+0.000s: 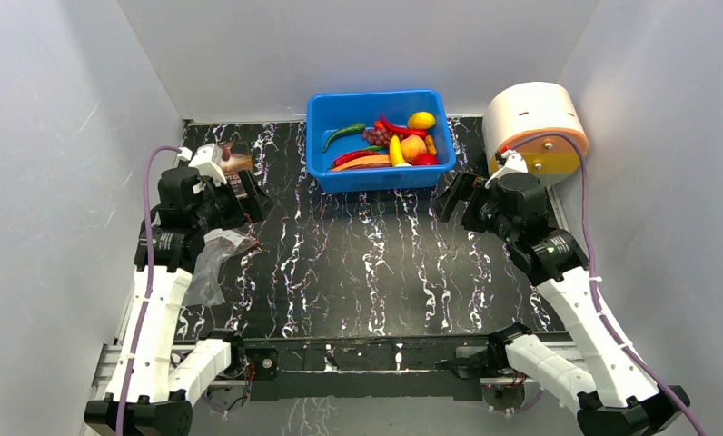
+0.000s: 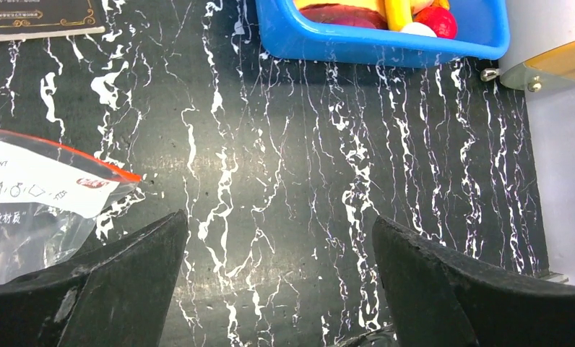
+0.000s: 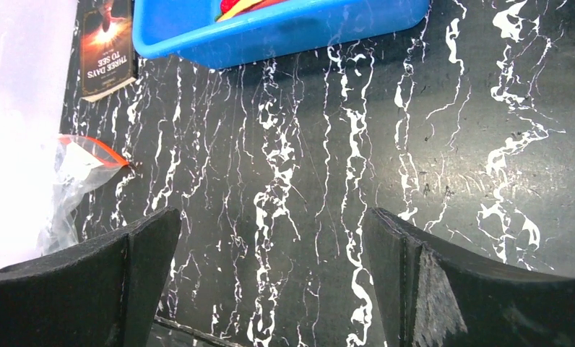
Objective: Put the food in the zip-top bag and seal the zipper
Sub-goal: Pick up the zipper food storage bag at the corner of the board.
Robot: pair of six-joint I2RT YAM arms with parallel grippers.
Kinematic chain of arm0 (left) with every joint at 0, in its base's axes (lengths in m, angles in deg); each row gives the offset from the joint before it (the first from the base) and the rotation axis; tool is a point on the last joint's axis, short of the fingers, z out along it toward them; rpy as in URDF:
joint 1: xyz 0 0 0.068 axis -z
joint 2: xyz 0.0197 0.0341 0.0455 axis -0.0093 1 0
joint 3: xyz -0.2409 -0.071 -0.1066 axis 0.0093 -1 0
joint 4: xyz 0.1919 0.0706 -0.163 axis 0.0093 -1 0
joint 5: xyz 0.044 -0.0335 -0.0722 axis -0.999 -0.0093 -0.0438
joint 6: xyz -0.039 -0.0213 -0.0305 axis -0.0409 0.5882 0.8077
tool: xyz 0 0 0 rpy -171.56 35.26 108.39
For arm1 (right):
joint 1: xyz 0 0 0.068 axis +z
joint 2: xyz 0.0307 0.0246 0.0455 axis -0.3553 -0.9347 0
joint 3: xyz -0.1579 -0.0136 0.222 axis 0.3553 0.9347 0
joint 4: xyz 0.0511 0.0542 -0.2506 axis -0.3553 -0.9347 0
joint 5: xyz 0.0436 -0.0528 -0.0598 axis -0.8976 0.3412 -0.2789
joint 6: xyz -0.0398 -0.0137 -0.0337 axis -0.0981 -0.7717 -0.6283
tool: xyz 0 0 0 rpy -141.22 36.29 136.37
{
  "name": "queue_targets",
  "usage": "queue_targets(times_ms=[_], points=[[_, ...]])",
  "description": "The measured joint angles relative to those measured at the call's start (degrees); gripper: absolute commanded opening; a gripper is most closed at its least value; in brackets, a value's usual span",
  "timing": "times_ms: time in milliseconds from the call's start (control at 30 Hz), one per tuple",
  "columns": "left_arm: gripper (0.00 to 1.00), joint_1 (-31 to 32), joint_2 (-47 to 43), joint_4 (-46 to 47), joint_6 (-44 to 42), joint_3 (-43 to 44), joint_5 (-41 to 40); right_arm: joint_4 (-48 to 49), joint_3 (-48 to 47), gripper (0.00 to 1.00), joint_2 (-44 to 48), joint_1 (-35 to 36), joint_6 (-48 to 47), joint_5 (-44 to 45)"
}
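Starting out: holding nothing in left pincer (image 2: 281, 224) or right pincer (image 3: 270, 217), both spread wide. Next, probably grab bag (image 2: 32, 195) just left of left pincer, then food (image 1: 396, 150) ahead.

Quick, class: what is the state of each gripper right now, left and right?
Left gripper: open, holding nothing.
Right gripper: open, holding nothing.

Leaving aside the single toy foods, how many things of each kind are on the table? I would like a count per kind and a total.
Blue tub: 1
Clear zip-top bag: 1
Brown printed card: 1
Round white and orange object, at the far right corner: 1
Total: 4
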Motion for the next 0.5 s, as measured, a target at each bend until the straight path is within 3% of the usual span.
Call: queue_targets(times_ms=[267,500], points=[[0.98,-0.3,0.2,-3.5,1.4,-0.3,-4.4,1.9,0.6,0.98,1.4,-0.3,1.5,0.0],[0.98,-0.6,4.6,-7.3,4.4,-1.9,-17.3,2.7,0.6,0.98,1.4,-0.3,2.0,0.1]])
